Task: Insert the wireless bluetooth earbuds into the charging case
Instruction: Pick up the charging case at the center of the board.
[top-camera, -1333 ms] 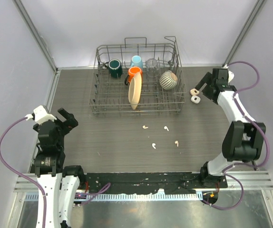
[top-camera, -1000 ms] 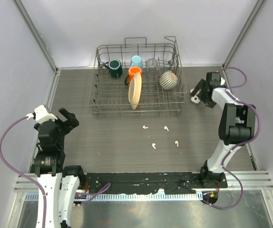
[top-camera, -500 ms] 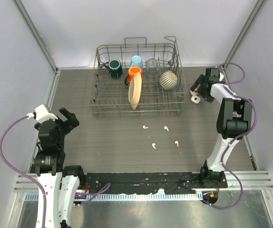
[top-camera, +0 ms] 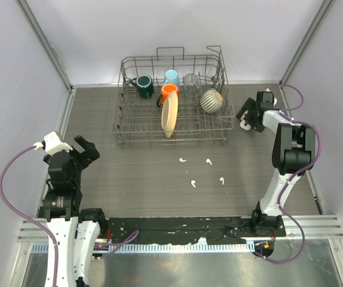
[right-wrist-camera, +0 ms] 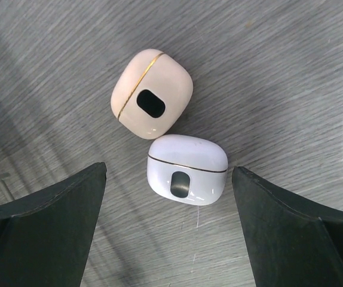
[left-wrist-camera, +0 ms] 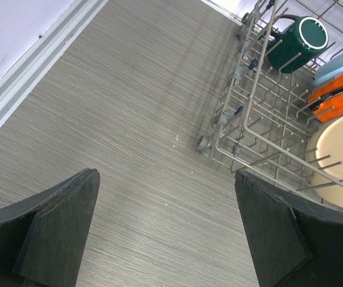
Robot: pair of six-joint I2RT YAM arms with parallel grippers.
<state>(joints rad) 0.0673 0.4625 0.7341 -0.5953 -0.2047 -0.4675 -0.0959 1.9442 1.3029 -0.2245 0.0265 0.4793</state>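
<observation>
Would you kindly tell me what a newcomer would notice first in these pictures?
The wire dish rack at the back, holding colourful mugs and a plate, stands out. Four white earbuds lie scattered in front of it, and the right gripper hovers open over a white charging case beside a beige case.

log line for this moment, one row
right gripper: open, over charging case, no contact | charging case: lid shut, beside beige case | earbuds: four loose on table | left gripper: open, empty
</observation>
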